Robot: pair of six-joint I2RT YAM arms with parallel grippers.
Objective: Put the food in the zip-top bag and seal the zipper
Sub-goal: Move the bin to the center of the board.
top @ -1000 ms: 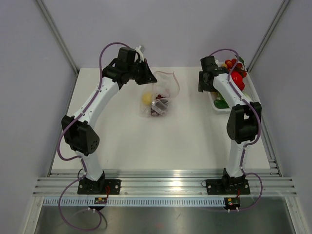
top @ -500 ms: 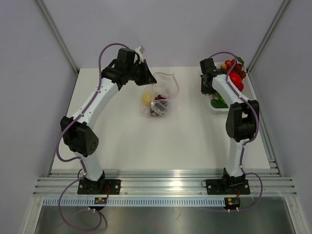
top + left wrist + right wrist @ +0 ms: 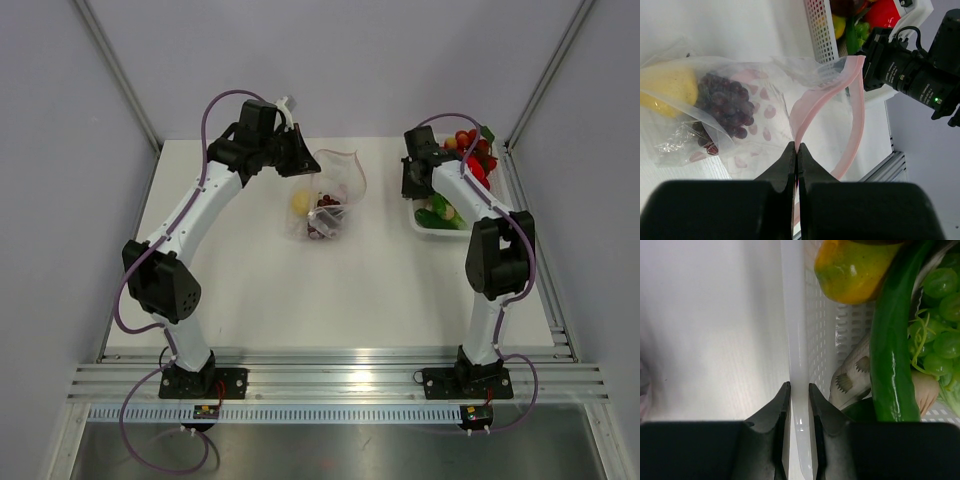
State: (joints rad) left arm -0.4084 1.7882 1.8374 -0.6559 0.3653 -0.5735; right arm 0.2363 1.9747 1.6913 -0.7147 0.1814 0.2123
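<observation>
Holding the bag (image 3: 765, 95) mouth open, left gripper (image 3: 796, 150) pinches the unsealed zipper (image 3: 857, 110); lemon (image 3: 665, 90) and grapes (image 3: 727, 102) inside, bag mid-tabletop (image 3: 250, 290); right gripper (image 3: 799, 395) clamps the basket (image 3: 792, 315) rim, apparently grabbing no food (image 3: 478, 165), most of which sits in the basket

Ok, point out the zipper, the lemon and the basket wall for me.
zipper (image 3: 859, 100): left wrist view, outer loop of the pink strip.
lemon (image 3: 662, 90): left wrist view, middle of its yellow skin.
basket wall (image 3: 794, 330): right wrist view, its white rim.
</observation>
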